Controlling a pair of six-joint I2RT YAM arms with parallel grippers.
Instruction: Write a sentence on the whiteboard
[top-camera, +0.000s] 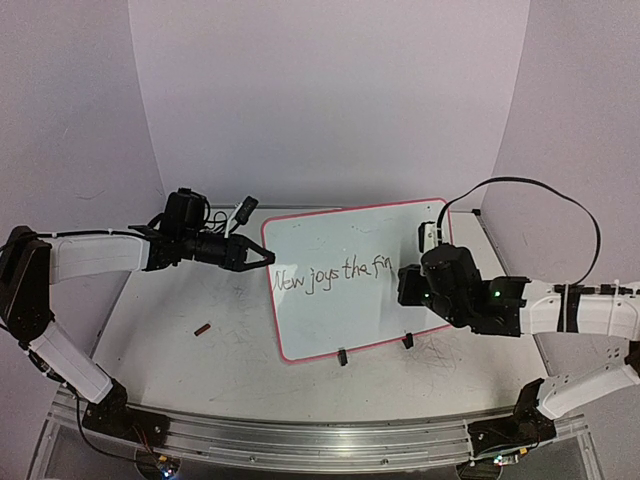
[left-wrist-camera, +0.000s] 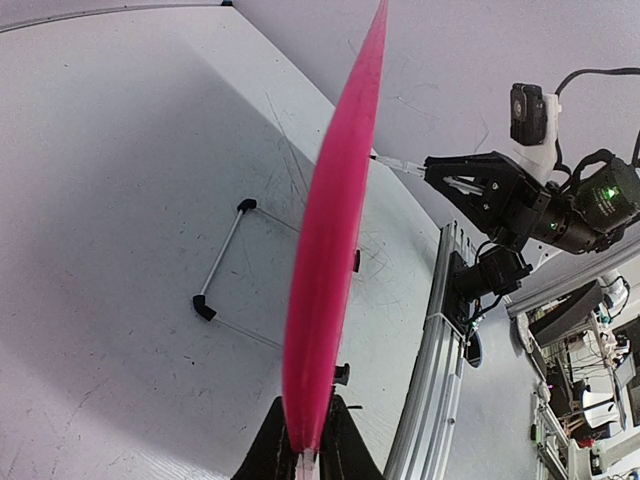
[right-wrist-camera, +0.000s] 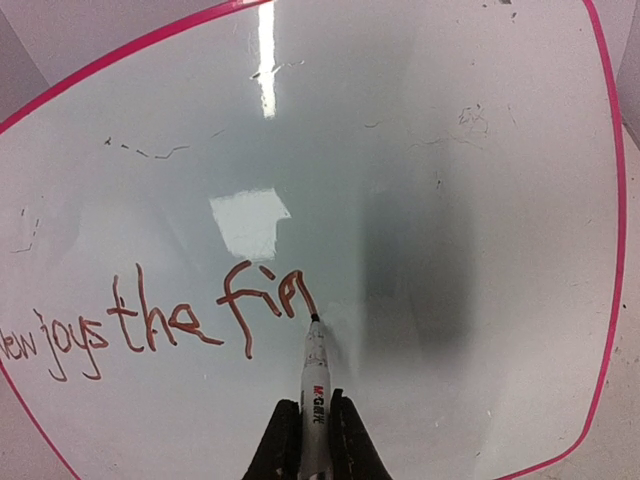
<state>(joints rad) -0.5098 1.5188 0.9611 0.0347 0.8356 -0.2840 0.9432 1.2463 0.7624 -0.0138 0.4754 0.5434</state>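
The whiteboard (top-camera: 340, 310), white with a red-pink rim, stands tilted at the table's middle. The sentence (top-camera: 335, 272) on it reads "New joys the fin". My left gripper (top-camera: 268, 256) is shut on the board's left edge. In the left wrist view that rim (left-wrist-camera: 335, 220) runs up edge-on from between the left gripper (left-wrist-camera: 308, 440) jaws. My right gripper (right-wrist-camera: 312, 425) is shut on a white marker (right-wrist-camera: 314, 385). Its tip touches the whiteboard (right-wrist-camera: 450, 150) at the last stroke of the sentence (right-wrist-camera: 160, 325). From above, the right gripper (top-camera: 405, 285) sits by the line's end.
A small red-brown cap (top-camera: 203, 328) lies on the table left of the board. Two black clips (top-camera: 342, 356) (top-camera: 407, 341) sit at the board's lower edge. A wire stand (left-wrist-camera: 225, 260) rests behind it. The aluminium rail (top-camera: 300, 435) runs along the near edge.
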